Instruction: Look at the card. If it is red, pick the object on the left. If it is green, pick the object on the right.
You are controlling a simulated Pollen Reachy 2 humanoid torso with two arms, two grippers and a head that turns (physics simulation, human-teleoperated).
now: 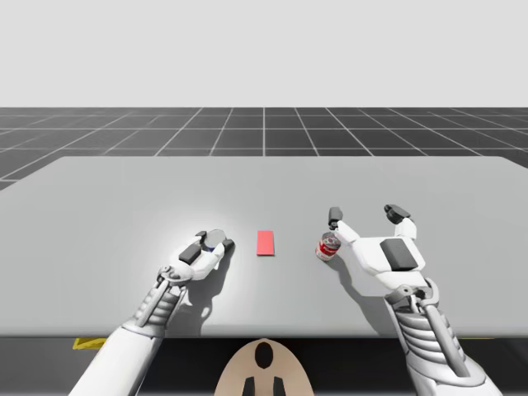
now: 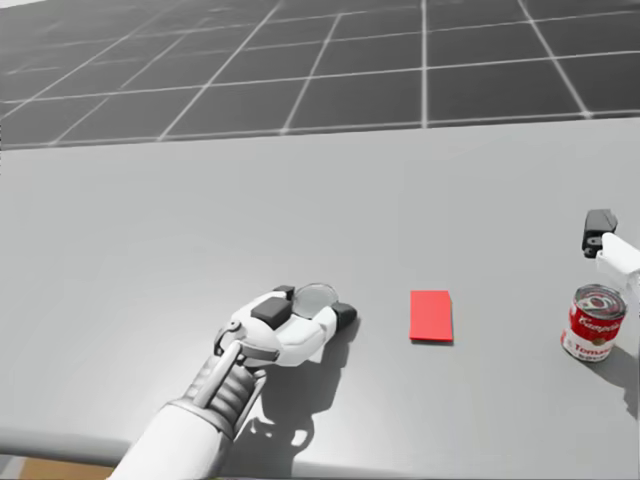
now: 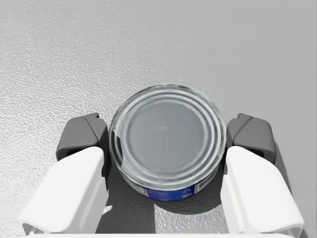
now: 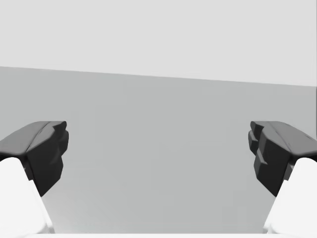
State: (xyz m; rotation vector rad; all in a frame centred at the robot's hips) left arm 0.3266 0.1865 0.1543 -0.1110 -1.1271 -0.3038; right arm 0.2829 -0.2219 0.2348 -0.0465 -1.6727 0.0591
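A red card (image 1: 266, 242) (image 2: 431, 316) lies flat at the table's middle. To its left sits a low blue can with a silver lid (image 3: 166, 136) (image 2: 312, 294). My left gripper (image 1: 213, 239) (image 2: 315, 300) (image 3: 166, 139) is shut on it, one dark pad (image 3: 81, 136) pressed against each side. Right of the card stands a red and white can (image 1: 328, 246) (image 2: 594, 322). My right gripper (image 1: 365, 214) (image 4: 158, 148) hangs open just beyond and to the right of that can, holding nothing.
The grey table (image 1: 115, 206) stretches wide to the back and both sides. A yellow mark (image 1: 87, 343) shows at the front left edge, beyond which the table drops off.
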